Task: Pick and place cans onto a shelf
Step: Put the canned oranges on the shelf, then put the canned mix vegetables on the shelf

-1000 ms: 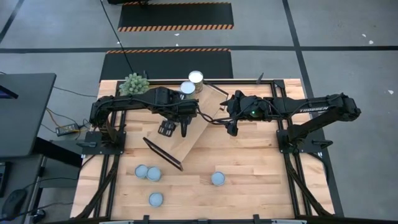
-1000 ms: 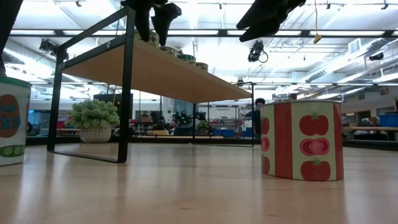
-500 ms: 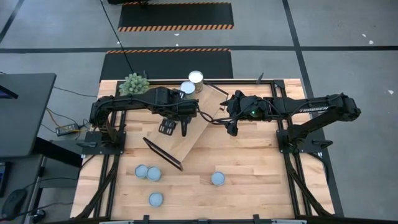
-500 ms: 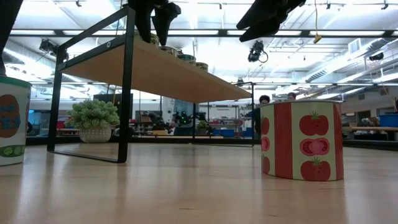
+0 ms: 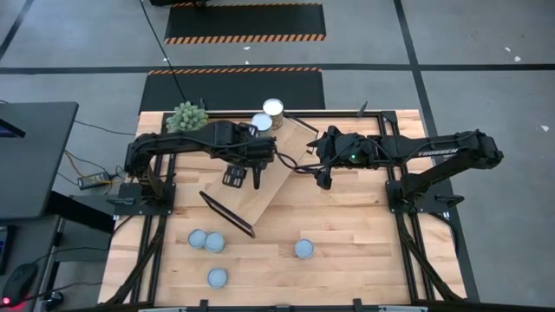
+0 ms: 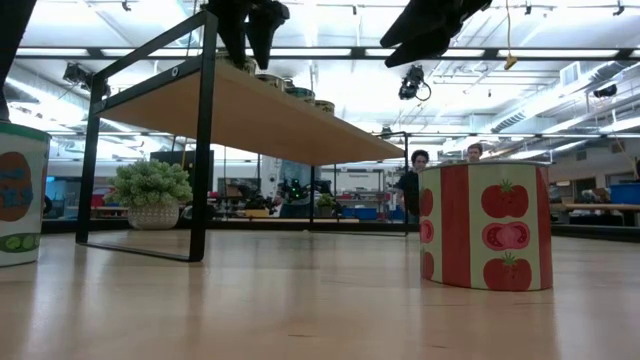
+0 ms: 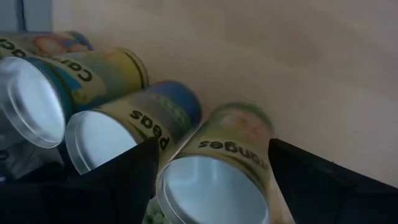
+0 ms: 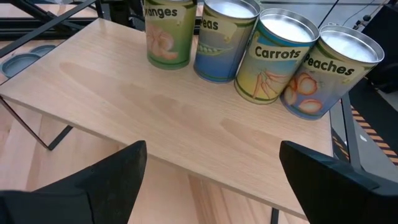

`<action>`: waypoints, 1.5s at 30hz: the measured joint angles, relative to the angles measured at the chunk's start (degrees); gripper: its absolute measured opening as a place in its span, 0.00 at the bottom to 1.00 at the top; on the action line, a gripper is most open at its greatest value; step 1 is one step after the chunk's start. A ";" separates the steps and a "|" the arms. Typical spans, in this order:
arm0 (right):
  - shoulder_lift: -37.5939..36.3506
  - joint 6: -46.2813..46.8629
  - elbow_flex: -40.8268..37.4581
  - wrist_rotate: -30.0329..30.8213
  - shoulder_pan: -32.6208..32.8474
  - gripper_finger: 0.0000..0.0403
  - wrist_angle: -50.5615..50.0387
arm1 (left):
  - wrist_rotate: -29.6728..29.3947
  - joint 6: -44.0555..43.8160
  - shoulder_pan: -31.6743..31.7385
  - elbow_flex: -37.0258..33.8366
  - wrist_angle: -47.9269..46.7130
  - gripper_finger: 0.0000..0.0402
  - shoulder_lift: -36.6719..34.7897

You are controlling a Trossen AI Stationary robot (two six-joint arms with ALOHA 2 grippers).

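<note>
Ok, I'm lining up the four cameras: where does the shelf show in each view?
High: shelf lies diagonally at mid-table.
Low: left to centre, board seen from underneath, black frame end nearest.
Left wrist: bare board fills the upper right.
Right wrist: board spans the middle.
Shared landmark: the row of cans standing on it.

Tomato can [image 6: 485, 226] beside raised shelf [image 6: 250, 115]
</note>
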 joint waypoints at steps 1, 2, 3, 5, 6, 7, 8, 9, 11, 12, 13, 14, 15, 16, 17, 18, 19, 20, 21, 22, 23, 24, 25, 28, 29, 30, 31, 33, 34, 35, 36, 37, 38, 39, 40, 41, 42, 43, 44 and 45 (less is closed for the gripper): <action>-0.10 0.00 0.00 0.00 0.00 0.93 -0.01 | 0.30 -0.74 -0.04 0.59 0.15 0.76 -0.06; -0.21 0.00 0.00 0.00 0.00 0.93 0.02 | 0.51 -1.15 -0.04 1.26 0.24 0.76 -0.06; -0.36 0.02 0.02 0.00 0.00 0.93 0.10 | 0.61 -1.52 -0.04 1.98 0.32 0.76 -0.06; -0.68 0.02 0.02 -0.25 0.00 0.93 0.11 | 1.07 -2.69 -0.02 3.49 0.36 0.76 -0.06; -0.74 0.03 0.03 -0.59 0.01 0.93 0.12 | 1.90 -3.51 -0.02 4.42 0.42 0.76 -0.06; -0.74 0.22 0.04 -1.21 0.07 0.93 0.12 | 3.06 -4.64 -0.02 5.31 0.65 0.76 -0.07; -0.74 0.66 0.04 -1.79 0.17 0.93 0.00 | 4.40 -5.96 -0.02 6.12 1.09 0.76 -0.08; -0.74 1.02 0.04 -2.16 0.36 0.93 -0.21 | 5.59 -7.36 -0.10 6.80 1.62 0.76 -0.10; -0.74 1.41 0.04 -3.30 0.93 0.93 -0.77 | 7.78 -9.01 -0.67 7.00 3.15 0.74 -0.87; -0.74 1.65 0.04 -3.58 1.37 0.93 -1.15 | 8.81 -9.94 -1.20 6.98 3.95 0.73 -1.34; -0.74 2.01 0.04 -3.88 1.85 0.93 -1.54 | 10.19 -10.29 -1.72 6.87 4.65 0.72 -1.91; -0.74 2.37 0.04 -4.17 2.40 0.93 -1.78 | 11.65 -10.42 -2.35 6.79 4.66 0.71 -2.24; -0.74 2.60 0.04 -4.54 3.03 0.93 -1.73 | 12.83 -10.43 -3.06 6.78 4.71 0.70 -2.41; -0.74 2.62 0.04 -4.90 3.68 0.93 -1.71 | 13.54 -10.61 -3.78 6.77 4.91 0.69 -2.50; -0.74 2.60 0.04 -5.30 4.41 0.93 -1.75 | 14.15 -10.97 -4.50 6.72 4.98 0.68 -2.51; -0.74 2.58 0.04 -5.86 5.23 0.93 -1.75 | 14.85 -11.40 -5.20 6.69 4.99 0.66 -2.51; -0.74 2.56 0.04 -6.42 5.96 0.93 -1.75 | 15.73 -11.63 -5.82 6.69 4.98 0.65 -2.51; -0.74 2.56 0.04 -6.75 6.69 0.93 -1.77 | 16.57 -11.85 -6.40 6.69 4.99 0.64 -2.52; -0.74 2.54 0.04 -7.27 7.41 0.93 -1.86 | 17.15 -12.12 -7.00 6.69 5.00 0.63 -2.53; -0.74 2.54 0.04 -7.72 8.11 0.93 -1.84 | 17.64 -12.69 -7.65 6.69 5.05 0.62 -2.53; -0.74 2.51 0.04 -8.07 8.76 0.93 -1.84 | 17.79 -13.03 -8.21 6.67 5.17 0.61 -2.53; -0.74 2.57 0.04 -8.80 9.40 0.93 -1.85 | 17.79 -13.36 -8.78 6.67 5.22 0.60 -2.53; -0.74 2.68 0.04 -9.69 10.09 0.93 -1.84 | 17.81 -13.71 -9.41 6.67 5.20 0.59 -2.53; -0.60 3.47 0.04 -12.29 12.30 0.93 -1.83 | 17.77 -14.24 -11.03 6.67 5.11 0.55 -2.53; -0.41 3.48 0.04 -12.44 13.14 0.93 -1.73 | 17.70 -14.24 -11.57 6.67 5.05 0.54 -2.58; -0.28 3.48 0.04 -12.44 13.99 0.93 -1.84 | 17.34 -14.40 -12.10 6.63 5.02 0.52 -2.80; -0.04 3.48 0.04 -12.44 14.86 0.93 -1.92 | 16.66 -14.43 -12.61 6.61 4.98 0.51 -3.00; 0.59 3.91 0.04 -12.40 16.18 0.93 -1.54 | 15.33 -14.62 -13.34 6.63 4.99 0.49 -3.31; 0.96 4.52 0.04 -12.35 16.75 0.93 -1.70 | 14.92 -14.86 -13.72 6.63 4.92 0.47 -3.49; 1.35 5.41 0.02 -12.25 17.26 0.93 -1.65 | 14.79 -15.47 -14.11 6.62 4.94 0.46 -3.59; 1.79 6.22 0.02 -12.18 17.69 0.93 -1.31 | 14.75 -16.11 -14.43 6.63 5.01 0.45 -3.70; 2.07 7.08 0.02 -12.14 18.07 0.93 -0.90 | 14.77 -16.56 -14.83 6.63 4.96 0.44 -3.85; 2.44 7.74 0.02 -12.01 18.52 0.93 -0.84 | 14.77 -17.34 -15.44 6.63 4.60 0.44 -4.19; 2.83 8.53 0.02 -11.69 18.83 0.93 -0.45 | 14.81 -17.88 -16.20 6.62 4.00 0.43 -4.44; 3.10 9.02 0.02 -11.19 19.25 0.93 -0.27 | 15.40 -18.67 -16.83 6.63 3.78 0.42 -4.67; 3.35 9.58 0.03 -10.42 19.66 0.93 -0.36 | 16.38 -19.39 -17.46 6.65 3.73 0.42 -4.78; 3.52 9.98 0.02 -9.75 20.03 0.93 -0.39 | 17.47 -20.65 -18.24 6.65 3.54 0.42 -4.78; 3.62 10.23 0.02 -8.92 20.45 0.93 -0.37 | 18.57 -21.73 -19.20 6.65 3.09 0.42 -4.72; 3.68 10.45 0.02 -8.16 20.77 0.93 -0.36 | 19.66 -22.96 -20.19 6.59 2.61 0.42 -4.75; 3.72 10.56 0.02 -7.40 21.05 0.93 -0.41 | 21.03 -24.37 -21.20 6.58 2.46 0.42 -4.91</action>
